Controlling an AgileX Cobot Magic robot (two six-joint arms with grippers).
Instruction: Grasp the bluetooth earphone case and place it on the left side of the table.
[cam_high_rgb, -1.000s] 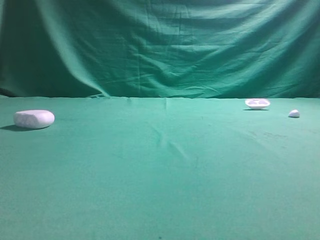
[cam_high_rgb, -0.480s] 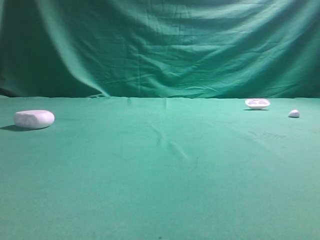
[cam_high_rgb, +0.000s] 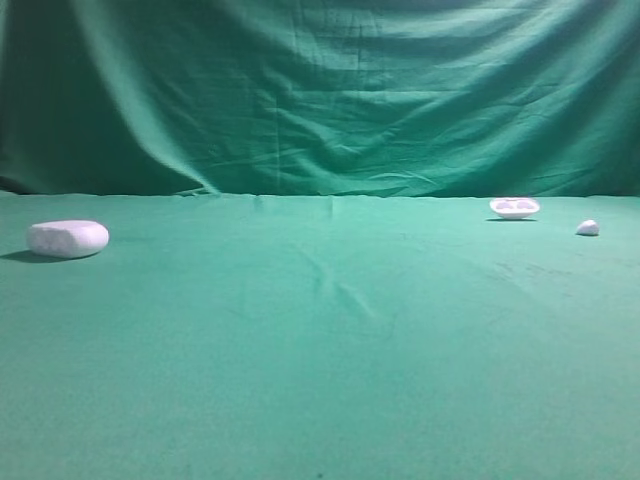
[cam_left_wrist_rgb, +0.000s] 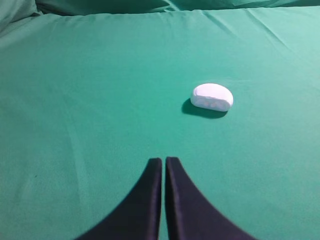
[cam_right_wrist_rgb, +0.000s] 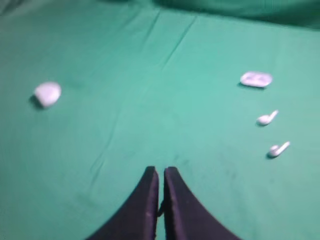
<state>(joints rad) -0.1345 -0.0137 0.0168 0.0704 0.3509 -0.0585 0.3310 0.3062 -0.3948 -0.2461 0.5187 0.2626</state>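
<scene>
We see the smooth white pebble-shaped earphone case (cam_high_rgb: 68, 238) resting at the far left of the green cloth table (cam_high_rgb: 320, 380), apparently placed, both black grippers (cam_left_wrist_rgb: 163, 162) (cam_right_wrist_rgb: 159, 172) closed, empty.

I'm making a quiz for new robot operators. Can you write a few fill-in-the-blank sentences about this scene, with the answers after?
1. The bluetooth earphone case lies on the ____ side of the table in the exterior view.
2. The left gripper has its jaws ____.
3. In the right wrist view, ____ loose earbuds lie below the small white tray.
4. The cloth on the table is ____.

Missing words: left; shut; two; green
</scene>
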